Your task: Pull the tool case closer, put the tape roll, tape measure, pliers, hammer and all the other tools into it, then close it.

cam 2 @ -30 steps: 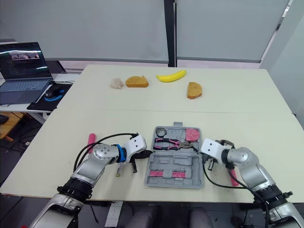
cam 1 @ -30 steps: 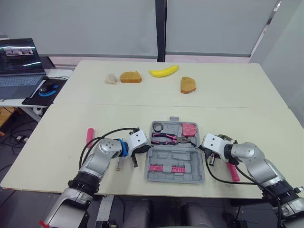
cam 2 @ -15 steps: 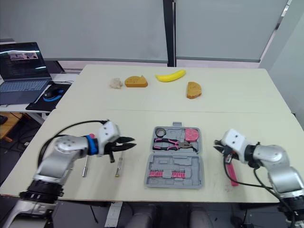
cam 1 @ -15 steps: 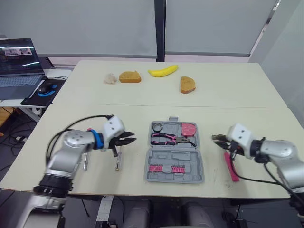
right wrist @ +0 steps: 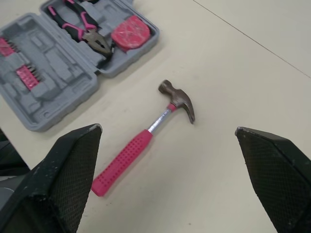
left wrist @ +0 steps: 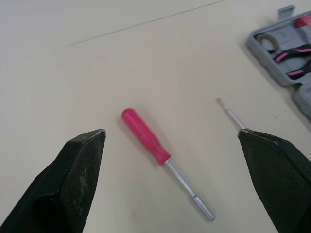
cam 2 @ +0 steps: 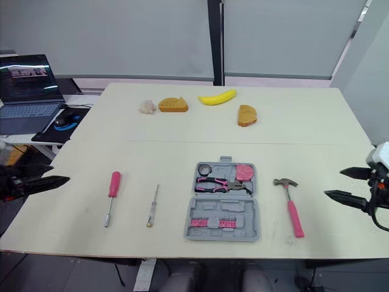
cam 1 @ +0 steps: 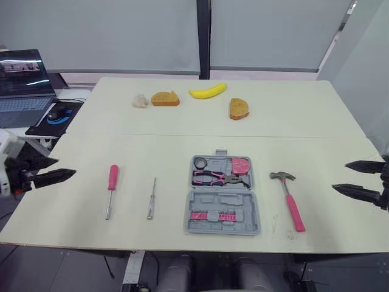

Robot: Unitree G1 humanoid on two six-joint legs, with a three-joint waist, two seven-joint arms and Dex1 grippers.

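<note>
Grey tool case [cam 1: 243, 204] open and flat at the middle of the tabletop [cam 1: 152, 152], near its front edge. In the far half: small dark tape roll [cam 1: 201, 162] at left, pink tape measure [cam 1: 241, 165] at right, pink-and-black pliers [cam 1: 216, 177] lying across just in front of them. In the near half: row of pink bits [cam 1: 213, 215]. Right of the case, apart: hammer [cam 1: 289, 194], pink grip toward the front edge. Left of the case: thin screwdriver [cam 1: 151, 199], then pink-handled screwdriver [cam 1: 111, 182], both flat, roughly parallel
</note>
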